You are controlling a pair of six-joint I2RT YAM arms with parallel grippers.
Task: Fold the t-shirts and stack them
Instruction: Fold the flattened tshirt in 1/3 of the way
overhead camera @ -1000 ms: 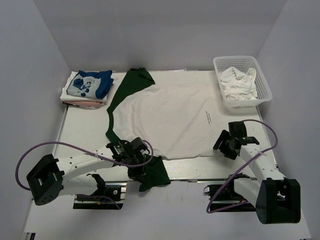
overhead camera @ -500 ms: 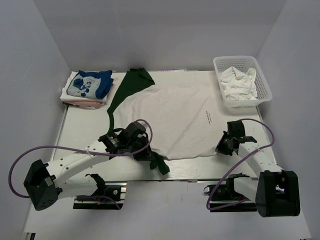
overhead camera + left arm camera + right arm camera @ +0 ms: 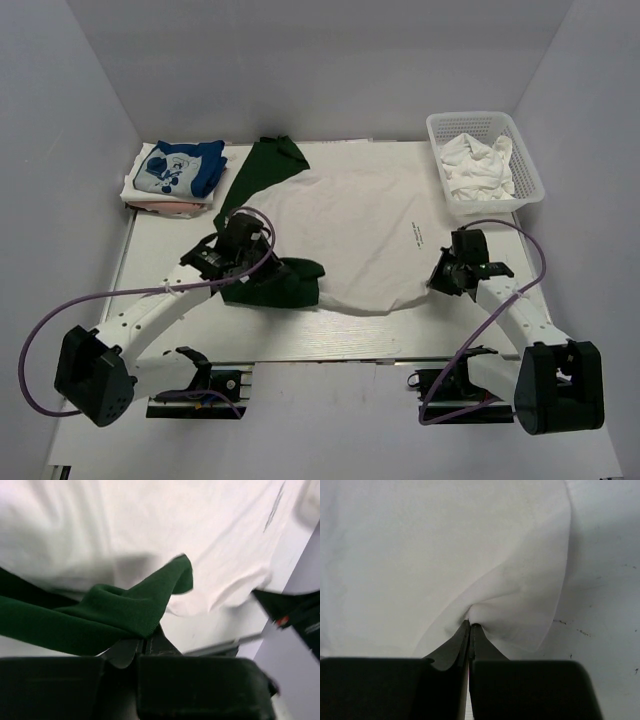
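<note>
Green cloth in one claw, white in the other. Nearest the arm bases, on the side away from the laundry basket (image 3: 472, 115): left gripper (image 3: 141, 645) clamped tight on the dark green sleeve (image 3: 115, 612), with the sleeve drawn inward over the white body. On the basket's side: right gripper (image 3: 470, 630) pinched shut on the white hem corner (image 3: 505, 605), cloth tented at the tips. Between the two, spread on the table (image 3: 170, 260) just beside the basket: the green-sleeved t-shirt (image 3: 350, 220), far sleeve (image 3: 262, 165) lying flat. Beyond, in the far corner opposite the basket: folded blue-and-white cartoon shirt (image 3: 178, 168) atop a pink shirt (image 3: 165, 206). Inside the basket: crumpled white cloth (image 3: 480, 165).

Judged mid-fold, with the near edge going over. To do it well: carry both pinches across together at equal height, hold the edge taut and straight, lay the sleeve wholly inside the body's outline, and release only once flat. Risk: slack between the claws and a crooked crease.
</note>
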